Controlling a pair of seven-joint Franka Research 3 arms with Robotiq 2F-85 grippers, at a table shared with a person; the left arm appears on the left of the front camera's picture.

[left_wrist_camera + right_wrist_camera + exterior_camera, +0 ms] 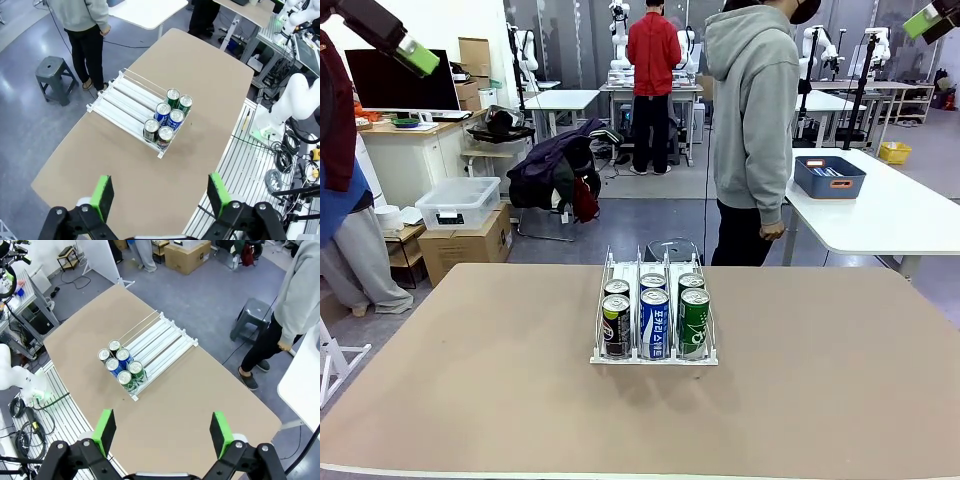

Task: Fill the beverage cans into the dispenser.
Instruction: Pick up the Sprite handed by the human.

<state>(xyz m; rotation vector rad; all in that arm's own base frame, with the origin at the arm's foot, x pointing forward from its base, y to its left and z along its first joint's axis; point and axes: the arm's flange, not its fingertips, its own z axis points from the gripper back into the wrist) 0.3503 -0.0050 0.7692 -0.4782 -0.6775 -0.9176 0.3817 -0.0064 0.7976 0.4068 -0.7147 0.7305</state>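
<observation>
The dispenser (652,359) stands at the middle of the brown table (470,380), its three lanes running toward the far edge. Several beverage cans fill its near end, two per lane: black (616,326), blue (655,324) and green (694,322) in front, each with another behind. Both arms are raised high and clear of the table. My left gripper (416,54) is at the top left, my right gripper (931,19) at the top right. In the wrist views the left gripper (161,195) and right gripper (163,431) are open and hold nothing, high above the dispenser (125,97) (162,340) and cans (165,118) (120,365).
A person in a grey hoodie (752,120) stands beyond the far edge, turned away, next to a grey stool (670,248). A white table (890,215) with a blue bin (830,177) is at the far right. Another person (340,200) stands at the left edge.
</observation>
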